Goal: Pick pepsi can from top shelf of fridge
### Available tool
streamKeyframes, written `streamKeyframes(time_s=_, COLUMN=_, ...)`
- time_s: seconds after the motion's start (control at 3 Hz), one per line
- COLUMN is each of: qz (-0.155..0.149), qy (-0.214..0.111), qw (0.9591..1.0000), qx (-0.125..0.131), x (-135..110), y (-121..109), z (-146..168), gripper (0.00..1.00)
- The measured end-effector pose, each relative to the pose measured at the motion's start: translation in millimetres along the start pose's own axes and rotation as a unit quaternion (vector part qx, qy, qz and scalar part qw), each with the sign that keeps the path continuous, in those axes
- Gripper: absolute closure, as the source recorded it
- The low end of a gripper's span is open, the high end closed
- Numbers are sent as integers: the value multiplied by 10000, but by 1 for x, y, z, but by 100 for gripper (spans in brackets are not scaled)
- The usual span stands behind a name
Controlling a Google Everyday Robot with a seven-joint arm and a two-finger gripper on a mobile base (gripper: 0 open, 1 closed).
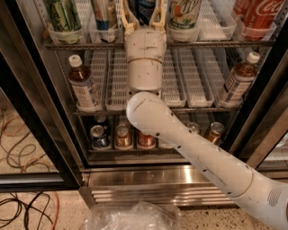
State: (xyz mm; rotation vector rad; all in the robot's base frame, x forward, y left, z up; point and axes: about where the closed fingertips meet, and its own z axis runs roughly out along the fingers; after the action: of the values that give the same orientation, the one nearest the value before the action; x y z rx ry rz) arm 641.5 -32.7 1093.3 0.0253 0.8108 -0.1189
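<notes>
The pepsi can (145, 7), dark blue, stands upright in a white lane tray on the top shelf (90, 46) of the fridge (157, 186), at the top middle of the camera view. Its upper part is cut off by the frame's top edge. My gripper (143, 11) reaches into that shelf and sits around the can, level with its lower half. The white wrist (144, 58) and arm (202, 157) come up from the lower right and cover the middle shelf's centre.
On the top shelf stand a green can (63, 13), a slim silver-and-blue can (104, 13), a white-green can (184, 11) and a red Coca-Cola can (263, 11). Brown bottles (83, 87) (238, 78) flank the middle shelf. Cans (122, 136) line the bottom shelf. Cables (18, 134) lie left; a plastic bag (135, 218) lies below.
</notes>
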Motion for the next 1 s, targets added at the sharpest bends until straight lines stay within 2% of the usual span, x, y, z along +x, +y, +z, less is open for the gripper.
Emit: streamKeyframes(time_s=1.0, qz=-8, qy=-119, qw=9999, qx=59, x=-5, y=-1, z=5, gripper=100)
